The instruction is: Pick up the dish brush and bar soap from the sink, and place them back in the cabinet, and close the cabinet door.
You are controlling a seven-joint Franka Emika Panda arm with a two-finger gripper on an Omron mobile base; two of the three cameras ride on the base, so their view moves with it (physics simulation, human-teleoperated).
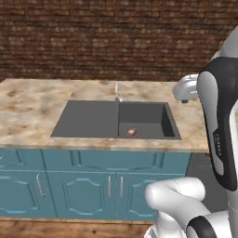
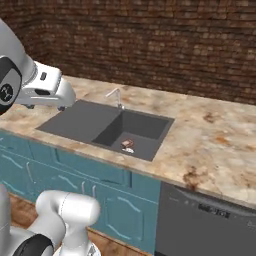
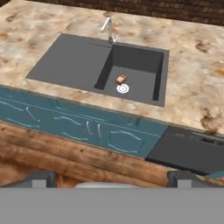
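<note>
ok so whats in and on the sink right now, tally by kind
bar soap: 1, lying on the floor of the deep section of the sink
drain disc: 1, white, right beside the soap
faucet: 1, silver, at the back rim
total: 3
I cannot make out a dish brush in these pictures.
</note>
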